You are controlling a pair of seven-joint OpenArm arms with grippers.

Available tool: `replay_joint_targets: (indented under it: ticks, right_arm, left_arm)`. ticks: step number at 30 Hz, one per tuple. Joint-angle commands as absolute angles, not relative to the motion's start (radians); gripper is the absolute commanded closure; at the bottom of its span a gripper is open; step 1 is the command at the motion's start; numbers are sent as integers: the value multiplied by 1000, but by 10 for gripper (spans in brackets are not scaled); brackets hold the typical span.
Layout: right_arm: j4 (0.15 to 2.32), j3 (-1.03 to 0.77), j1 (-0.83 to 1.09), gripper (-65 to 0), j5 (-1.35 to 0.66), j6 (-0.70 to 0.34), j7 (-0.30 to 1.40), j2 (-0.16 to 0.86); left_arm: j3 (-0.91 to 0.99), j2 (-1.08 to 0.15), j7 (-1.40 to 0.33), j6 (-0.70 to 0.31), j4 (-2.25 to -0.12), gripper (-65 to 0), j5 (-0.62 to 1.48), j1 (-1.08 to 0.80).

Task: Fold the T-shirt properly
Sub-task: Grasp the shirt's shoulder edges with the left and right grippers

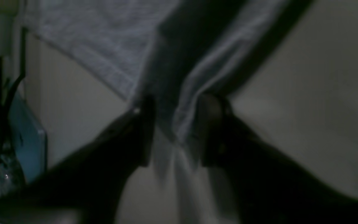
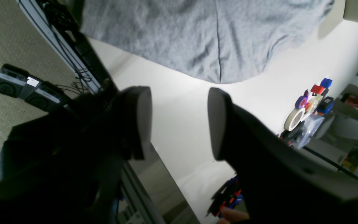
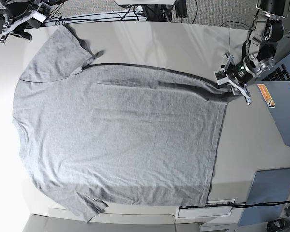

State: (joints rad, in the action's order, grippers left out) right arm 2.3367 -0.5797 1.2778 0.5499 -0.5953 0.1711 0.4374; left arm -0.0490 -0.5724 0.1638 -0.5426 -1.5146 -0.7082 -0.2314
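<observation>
Our left gripper [image 1: 172, 130] is closing on a bunched corner of the grey T-shirt [image 3: 116, 140], spread across the white table [image 3: 246, 140]. Our right gripper [image 2: 179, 124] hangs parted and empty near cables at the table edge.

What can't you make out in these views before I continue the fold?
- Left wrist view: blurred and dark; how much T-shirt hem the left gripper will pinch is unclear.
- Base view: the right gripper sits small at the frame corner; the shirt's lettering doesn't show.
- Right wrist view: the shirt is cut off by the top edge.
</observation>
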Motion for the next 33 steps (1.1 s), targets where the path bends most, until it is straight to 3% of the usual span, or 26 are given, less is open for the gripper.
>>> replay_joint_targets:
  ticks: [1, 5, 11, 14, 18, 21, 26, 33]
  right_arm:
    - [2348, -588, 1291, -287, 551, -579, 167, 443]
    - [2348, -588, 1291, -287, 551, -580, 170, 443]
    - [2348, -588, 1291, -286, 551, -581, 172, 443]
    - [2338, -588, 1290, -286, 562, -581, 159, 444]
    - [2245, -588, 1270, -286, 756, -611, -49, 449]
    - [2168, -567, 1251, -286, 1012, -615, -176, 466]
    - [2045, -489, 1210, -286, 1101, -485, -111, 522]
    - [1994, -363, 1042, -286, 1100, -475, -110, 532]
  left_arm:
    - [-57, -573, 133, -635, -1503, -170, -760, -247]
    - [-57, -567, 128, -649, -1503, 0, -764, -247]
    - [-57, -572, 128, -643, -1513, 0, -764, -268]
    - [-57, -600, 129, -588, -1551, 0, -785, -317]
    - [-57, -627, 128, -546, -1596, 0, -836, -369]
    - [-57, -628, 128, -547, -1602, 0, -835, -385]
    - [-57, -628, 128, -543, -1602, 0, -835, -387]
    - [-57, -628, 130, -518, -1602, 0, -834, -388]
